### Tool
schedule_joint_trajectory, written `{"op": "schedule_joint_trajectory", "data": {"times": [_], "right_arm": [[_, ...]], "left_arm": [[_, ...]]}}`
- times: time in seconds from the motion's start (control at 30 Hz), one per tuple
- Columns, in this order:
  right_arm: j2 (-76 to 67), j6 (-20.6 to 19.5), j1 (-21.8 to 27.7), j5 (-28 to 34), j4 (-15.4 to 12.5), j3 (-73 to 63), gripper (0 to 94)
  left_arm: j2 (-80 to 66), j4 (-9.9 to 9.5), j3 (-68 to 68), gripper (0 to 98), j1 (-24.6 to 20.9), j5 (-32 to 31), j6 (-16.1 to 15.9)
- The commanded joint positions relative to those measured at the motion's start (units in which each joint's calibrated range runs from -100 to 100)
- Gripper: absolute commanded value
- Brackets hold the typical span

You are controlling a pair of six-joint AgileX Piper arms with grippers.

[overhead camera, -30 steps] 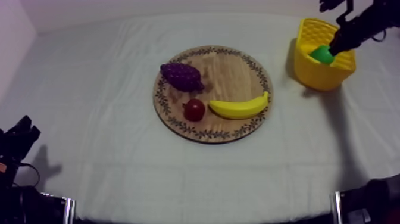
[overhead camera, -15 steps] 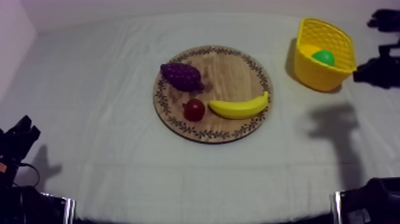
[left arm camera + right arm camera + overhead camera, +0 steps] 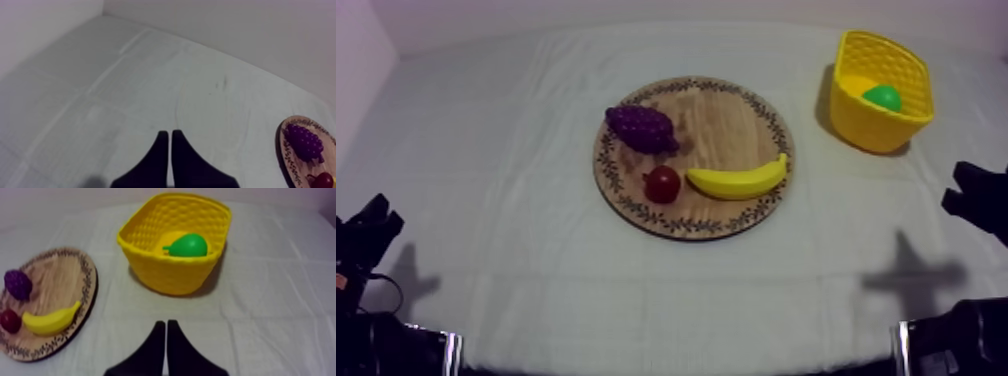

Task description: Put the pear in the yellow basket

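Inside the yellow basket (image 3: 150,270) lies the pear (image 3: 187,244). Left gripper (image 3: 167,134) and right gripper (image 3: 165,324) are closed, empty; I should park gently

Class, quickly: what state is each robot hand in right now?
Left hand: closed, holding nothing.
Right hand: closed, holding nothing; the green toy pear lies inside the yellow plastic basket.

Pear (image 3: 883,97) released from right gripper (image 3: 166,330), now found lying inside yellow basket (image 3: 876,130). Gripper withdrawn from over basket toward right edge of tabletop (image 3: 806,290); fingers (image 3: 157,343) brought together, nothing held.
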Motion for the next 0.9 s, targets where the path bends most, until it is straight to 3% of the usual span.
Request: {"op": "schedule_joint_trajectory", "data": {"times": [0.0, 0.47, 0.7, 0.87], "right_arm": [[-7.7, -0.4, 0.6, 0.6, -0.5, 0.9, 0.8], [-10.4, 0.0, 0.5, 1.0, -2.3, 7.4, 0.6], [-10.4, -5.1, -0.3, -2.0, 1.1, 11.5, 0.5], [-10.4, -0.1, -0.4, -5.4, 1.6, 12.6, 0.5]], "left_arm": [[0.0, 0.01, 0.0, 0.1, 0.0, 0.0, 0.0], [0.0, 0.01, 0.0, 0.1, 0.0, 0.0, 0.0], [0.0, 0.01, 0.0, 0.1, 0.0, 0.0, 0.0], [0.0, 0.01, 0.0, 0.1, 0.0, 0.0, 0.0]]}}
